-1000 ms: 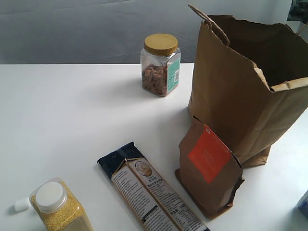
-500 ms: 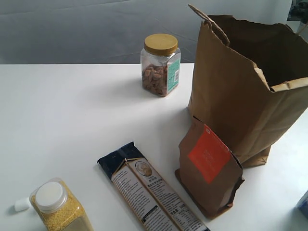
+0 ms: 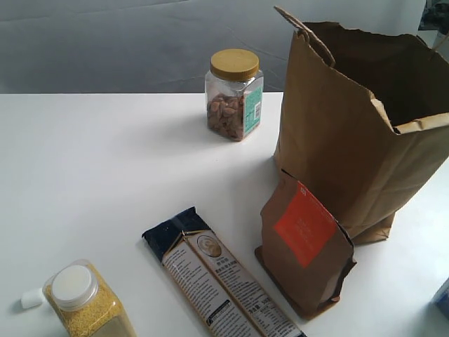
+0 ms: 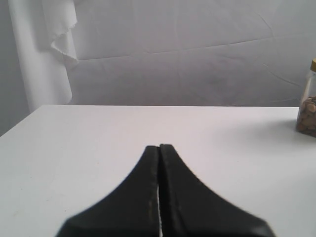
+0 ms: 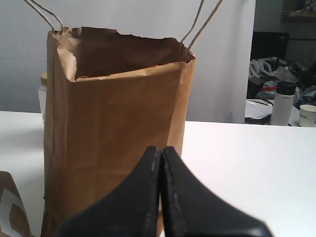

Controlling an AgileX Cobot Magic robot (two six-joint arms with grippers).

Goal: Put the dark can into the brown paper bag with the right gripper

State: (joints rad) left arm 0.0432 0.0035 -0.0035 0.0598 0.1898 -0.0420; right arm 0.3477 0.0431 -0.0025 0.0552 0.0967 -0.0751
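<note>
Right gripper (image 5: 159, 149), black and tapering, is sitting with its two fingers pressed flat together and nothing between them. It is facing the tall brown kraft paper bag (image 5: 118, 128), which is standing upright on the white bench (image 3: 105, 161) with its mouth gaping open and its twisted handles sticking up. The left gripper (image 4: 159, 147) is likewise closed on nothing, pointing over bare bench.

A small brown pouch with an orange label (image 3: 305, 246) is leaning just in front of the bag. Farther out are a clear nut jar with a yellow lid (image 3: 233, 95), a long dark printed packet (image 3: 217, 281) and a white-capped jar of yellow grains (image 3: 84, 302).

The dark can is showing only in part, at the right edge of the exterior view.

A small metal can is likely stiff, smooth-walled and moderately weighty, so gripping across its round side near mid-height looks safer than pinching the lid or pull tab.
</note>
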